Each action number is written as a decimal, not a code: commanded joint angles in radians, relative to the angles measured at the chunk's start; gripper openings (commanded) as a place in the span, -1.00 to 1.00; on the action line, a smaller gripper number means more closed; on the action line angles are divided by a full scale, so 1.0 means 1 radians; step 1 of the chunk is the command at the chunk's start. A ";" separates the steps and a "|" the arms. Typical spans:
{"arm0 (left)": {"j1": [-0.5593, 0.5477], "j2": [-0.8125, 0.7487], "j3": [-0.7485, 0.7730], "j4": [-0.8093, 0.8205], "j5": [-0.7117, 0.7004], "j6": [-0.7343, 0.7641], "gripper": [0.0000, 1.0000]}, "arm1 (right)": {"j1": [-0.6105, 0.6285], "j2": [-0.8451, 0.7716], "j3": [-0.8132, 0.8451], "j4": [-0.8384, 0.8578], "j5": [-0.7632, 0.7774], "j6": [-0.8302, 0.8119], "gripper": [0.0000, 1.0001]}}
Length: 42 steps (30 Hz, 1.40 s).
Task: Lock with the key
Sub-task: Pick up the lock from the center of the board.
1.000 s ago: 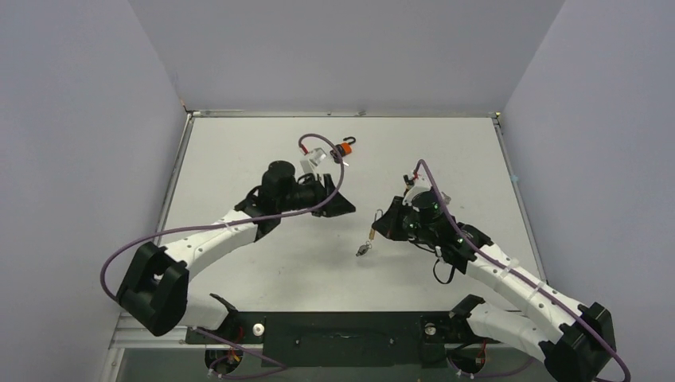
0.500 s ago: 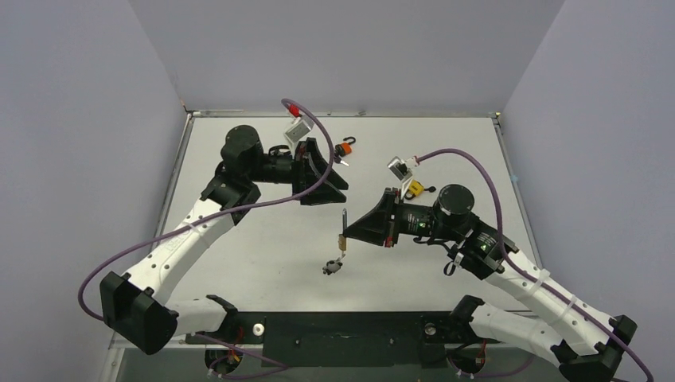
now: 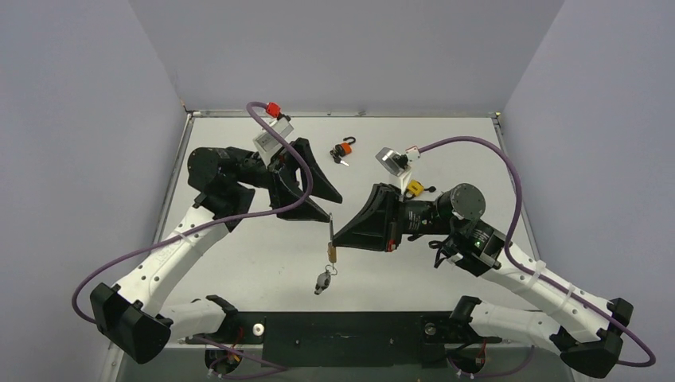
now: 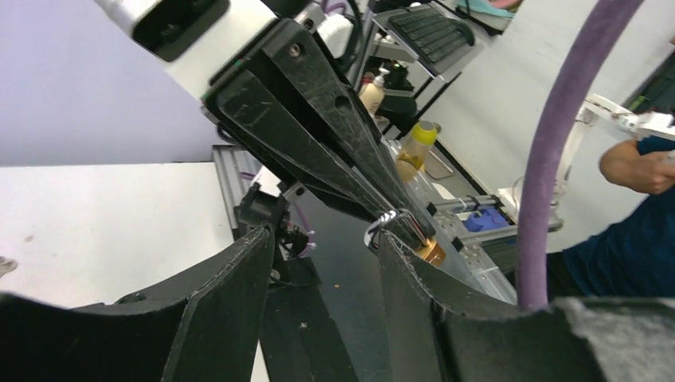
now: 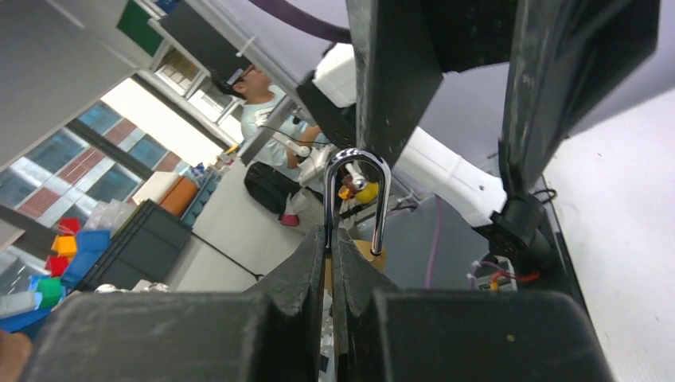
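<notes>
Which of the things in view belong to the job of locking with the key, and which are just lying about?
Part of the job:
- brass padlock, held by its shackle in the right gripper
- key bunch hanging under it
- left gripper, open beside the lock

Lying about:
- orange padlock on the table
- yellow padlock, also on the table

Brass padlock with a steel shackle [image 3: 332, 253], raised above the white table [image 3: 446, 143]: the right black two-finger gripper [image 3: 337, 237], clamped on it, blocks its right side; the left black gripper [image 3: 334, 208], fingers spread, blocks its far side. A grey key bunch [image 3: 322, 281] hangs just beneath it. Its near-left side is open, with an orange padlock [image 3: 343, 150] and a yellow padlock [image 3: 415, 189] lying well beyond.
</notes>
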 commanded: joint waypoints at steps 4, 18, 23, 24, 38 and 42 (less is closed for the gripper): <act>-0.056 -0.028 0.087 0.130 0.049 -0.057 -0.04 | 0.038 0.029 0.083 0.214 -0.025 0.084 -1.00; -0.108 -0.045 0.119 0.088 0.042 -0.043 -0.15 | 0.039 0.004 0.080 0.141 -0.001 0.043 -1.00; -0.116 -0.044 0.106 0.068 0.037 -0.032 -0.30 | 0.039 0.000 0.076 0.131 0.003 0.036 -1.00; -0.117 -0.045 0.104 0.066 0.038 -0.031 -0.32 | 0.039 -0.001 0.076 0.129 0.004 0.035 -1.00; -0.096 -0.060 0.120 -0.172 -0.048 0.099 -1.00 | 0.038 -0.015 0.170 -0.227 0.150 -0.255 -0.71; -0.065 -0.082 0.172 -0.482 -0.200 0.257 -1.00 | 0.038 -0.076 0.176 -0.420 0.430 -0.407 0.25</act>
